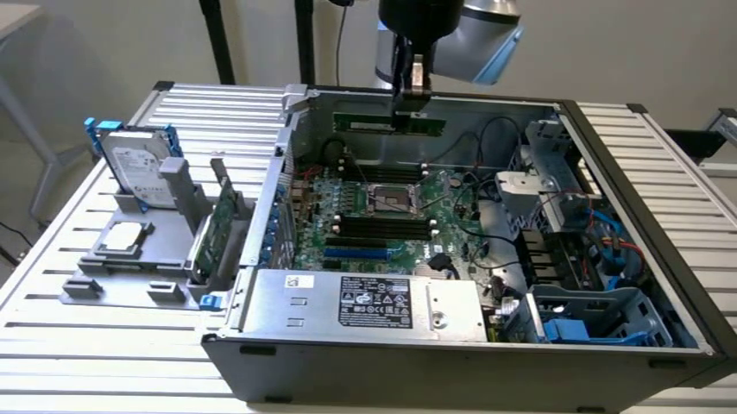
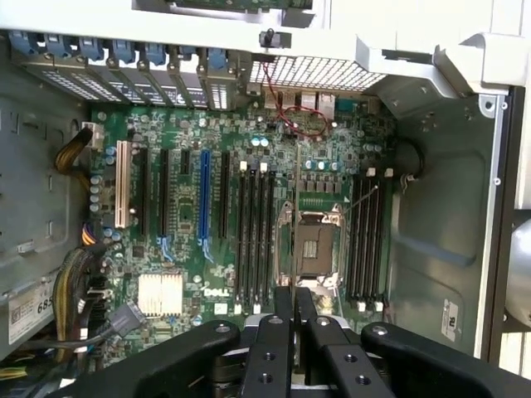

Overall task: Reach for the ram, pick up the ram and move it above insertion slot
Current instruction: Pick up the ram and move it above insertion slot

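The hand [image 1: 412, 105] is clamped on the ram [image 1: 389, 124] by its upper edge, high over the motherboard [image 1: 386, 220] in the open case (light, stiff, probably fragile, best gripped mid-length).

arm [image 1: 461, 34] cut off by exterior view's upper edge, ram [image 1: 389, 124] partly hidden behind fingers [image 1: 412, 97], label print unreadable

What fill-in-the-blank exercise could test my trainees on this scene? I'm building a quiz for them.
1. The gripper's jaws are ____ on the ram.
2. The ram's board is coloured ____.
3. The hard drive stands ____ the computer case.
Missing words: shut; green; outside.
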You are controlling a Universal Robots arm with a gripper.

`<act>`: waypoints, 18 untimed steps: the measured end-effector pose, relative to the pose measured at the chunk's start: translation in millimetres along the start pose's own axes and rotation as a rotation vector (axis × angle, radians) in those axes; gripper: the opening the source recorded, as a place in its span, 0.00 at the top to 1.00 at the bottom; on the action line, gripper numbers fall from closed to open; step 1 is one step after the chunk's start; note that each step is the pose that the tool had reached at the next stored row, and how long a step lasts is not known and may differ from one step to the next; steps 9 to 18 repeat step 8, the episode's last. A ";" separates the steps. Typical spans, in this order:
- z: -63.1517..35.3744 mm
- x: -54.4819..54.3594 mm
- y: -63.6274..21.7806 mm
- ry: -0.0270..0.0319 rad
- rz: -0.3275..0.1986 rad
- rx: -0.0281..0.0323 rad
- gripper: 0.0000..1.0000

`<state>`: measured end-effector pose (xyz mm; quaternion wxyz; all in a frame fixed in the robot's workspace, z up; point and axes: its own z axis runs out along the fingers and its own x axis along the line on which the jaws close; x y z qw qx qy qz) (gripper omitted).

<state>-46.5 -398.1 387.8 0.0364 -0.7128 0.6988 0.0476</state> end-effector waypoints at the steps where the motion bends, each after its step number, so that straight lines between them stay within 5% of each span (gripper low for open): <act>1: 0.0 -0.1 0.0 0.0001 0.000 -0.0003 0.87; 18: 0.0 -0.1 0.0 0.0000 0.000 -0.0002 0.87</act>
